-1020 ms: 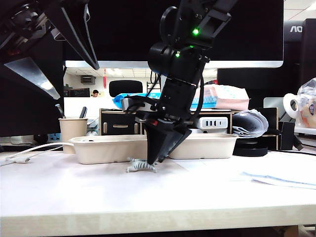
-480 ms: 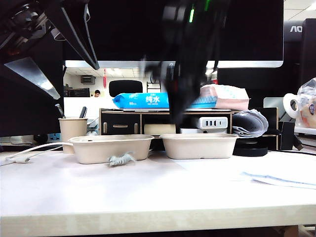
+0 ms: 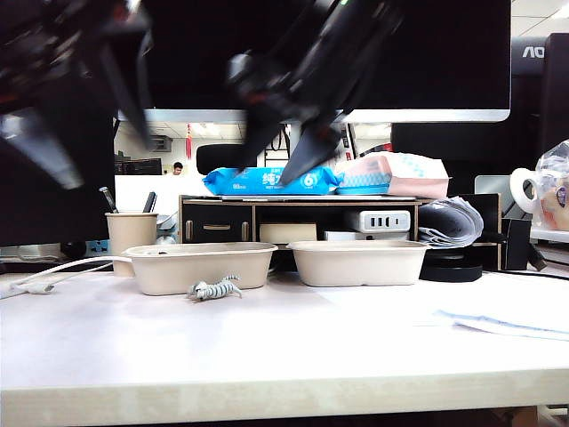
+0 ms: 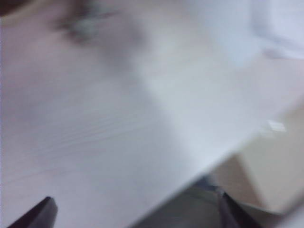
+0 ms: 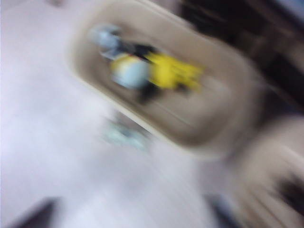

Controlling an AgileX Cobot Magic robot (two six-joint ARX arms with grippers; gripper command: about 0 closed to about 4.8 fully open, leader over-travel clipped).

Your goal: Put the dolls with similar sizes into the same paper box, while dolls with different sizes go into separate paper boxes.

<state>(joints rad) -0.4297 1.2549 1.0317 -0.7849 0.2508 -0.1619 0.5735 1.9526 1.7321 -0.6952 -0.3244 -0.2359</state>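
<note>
Pale wood counter (image 3: pixel 293 356) fills the foreground, bare at its near edge. Farther back the striped doll (image 3: pixel 214 289) lies on the counter, just in front of the left box (image 3: pixel 200 267) and outside it. The right box (image 3: pixel 358 261) stands beside the left one, a small gap between them. A beige cup (image 3: pixel 131 236) stands behind the left box's left end. In the blurred right wrist view, the left box holds a yellow doll (image 5: pixel 173 73), a pale blue doll (image 5: pixel 130 71) and a dark doll (image 5: pixel 142 50) packed together. The right hand (image 3: pixel 276 151) hangs high above the gap between the boxes, blurred, its two fingers spread wide and holding nothing. The left hand (image 3: pixel 80 124) is raised at the far left above the cup, also blurred; its fingertips (image 4: pixel 40 216) stand far apart in the wrist view, with nothing between them. Behind the boxes, a shelf (image 3: pixel 267 218) carries a blue tissue pack (image 3: pixel 267 181).
</note>
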